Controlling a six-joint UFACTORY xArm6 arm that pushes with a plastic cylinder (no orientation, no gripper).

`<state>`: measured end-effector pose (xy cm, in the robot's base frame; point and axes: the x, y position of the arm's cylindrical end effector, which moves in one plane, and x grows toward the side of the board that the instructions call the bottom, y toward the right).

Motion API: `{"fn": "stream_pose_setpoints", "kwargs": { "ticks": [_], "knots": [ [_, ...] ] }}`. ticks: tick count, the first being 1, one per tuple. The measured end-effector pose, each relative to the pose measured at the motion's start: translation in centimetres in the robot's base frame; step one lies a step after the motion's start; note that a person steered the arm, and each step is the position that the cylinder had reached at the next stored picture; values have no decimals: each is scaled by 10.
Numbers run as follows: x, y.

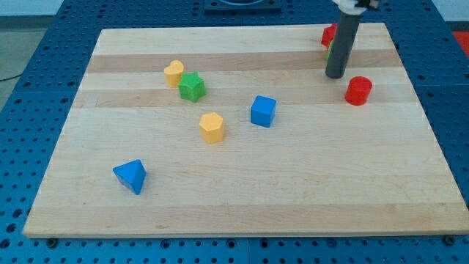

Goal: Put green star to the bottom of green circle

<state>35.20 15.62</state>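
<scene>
Green star (pixel 192 86) on the wooden board (pixel 293 205), toward the view's upper left, touching or just beside a yellow block (pixel 174 72) of rounded, heart-like shape at its upper left. Below and to the right, apart from both, a yellow hexagonal block (pixel 212 127); right of that, a blue cube (pixel 263 111). Near the view's bottom left, well apart from the rest, a blue triangular block (pixel 131 175). Far across at the view's upper right, my tip (pixel 335 74), resting on the board with the dark rod rising out of the top of the view; no gripper on this arm, so nothing to spread or pinch. Just to the right of the tip and slightly lower, a red cylinder (pixel 358 90), not touching. Behind the rod near the top edge, a red block (pixel 329 34), shape unclear, and a thin sliver of green and yellow at the rod's left side, too hidden to name. Tip well apart from the green star.
</scene>
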Motion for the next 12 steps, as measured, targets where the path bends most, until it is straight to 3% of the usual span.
{"fn": "stream_pose_setpoints", "kwargs": {
  "ticks": [4, 6, 8, 12],
  "knots": [
    [72, -185],
    [73, -293],
    [13, -297],
    [34, -164]
  ]
}}
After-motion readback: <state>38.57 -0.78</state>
